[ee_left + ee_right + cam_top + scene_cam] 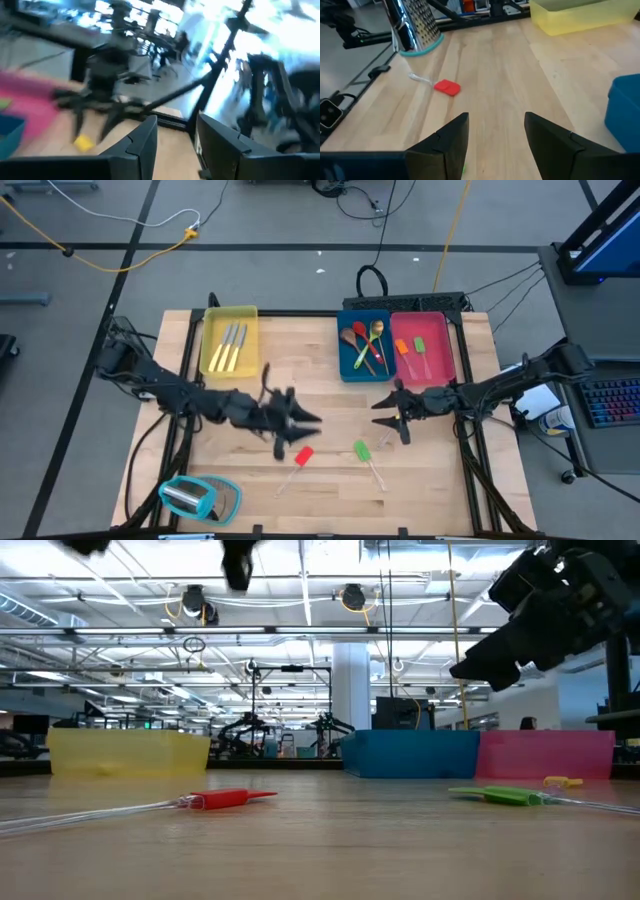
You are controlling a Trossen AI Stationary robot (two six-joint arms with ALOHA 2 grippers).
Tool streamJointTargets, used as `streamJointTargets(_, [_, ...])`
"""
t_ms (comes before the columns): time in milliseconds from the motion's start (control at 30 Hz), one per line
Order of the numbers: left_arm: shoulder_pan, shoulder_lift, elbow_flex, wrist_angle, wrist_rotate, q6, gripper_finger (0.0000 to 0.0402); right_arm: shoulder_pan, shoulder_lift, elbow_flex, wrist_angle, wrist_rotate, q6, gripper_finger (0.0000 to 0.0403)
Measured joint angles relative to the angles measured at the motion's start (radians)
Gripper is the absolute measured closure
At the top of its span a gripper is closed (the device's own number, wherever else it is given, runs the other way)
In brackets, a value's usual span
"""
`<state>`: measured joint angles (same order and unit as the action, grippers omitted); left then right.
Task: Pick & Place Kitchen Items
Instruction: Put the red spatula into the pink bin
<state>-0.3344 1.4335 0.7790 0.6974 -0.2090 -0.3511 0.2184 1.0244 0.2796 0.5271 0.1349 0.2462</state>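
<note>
Red spatula [303, 456] loose on the worktop [300, 370], green spatula [362, 450] just beside. Both end effectors, left [300, 420] and right [385, 411], gaping open, empty. Grater [188, 498] off toward the worktop's corner.

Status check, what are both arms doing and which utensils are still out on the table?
Left gripper and right gripper above mid-table, both empty, jaws apart. Red spatula and green spatula loose on the table. Nothing blocking them.

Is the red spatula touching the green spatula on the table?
Apart. The high view shows bare wood between the red spatula and the green spatula; the low view shows the same gap.
</note>
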Motion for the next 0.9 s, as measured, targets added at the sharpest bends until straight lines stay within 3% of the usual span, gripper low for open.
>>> streamJointTargets(167, [-0.068,0.091,0.268,-0.466,-0.137,0.106,0.0256,0.0,0.017,0.001,0.013,0.0,0.0,0.0218])
streamJointTargets(267, [-0.08,0.151,0.383,-0.747,-0.235,-0.018,0.0256,0.0,0.026,0.0,0.027,0.0,0.0,0.0218])
streamJointTargets(367, [-0.08,0.208,0.457,-0.903,-0.233,-0.135,0.0256,0.0,0.026,0.0,0.022,0.0,-0.001,0.022])
streamJointTargets(567, [-0.079,0.304,0.474,-0.973,-0.142,-0.274,0.0246,0.0,0.025,0.0,0.032,0.0,-0.027,0.0222])
streamJointTargets(900, [-0.088,0.413,0.474,-1.071,-0.05,-0.385,0.0171,0.0,0.025,0.0,0.069,0.0,-0.155,0.0222])
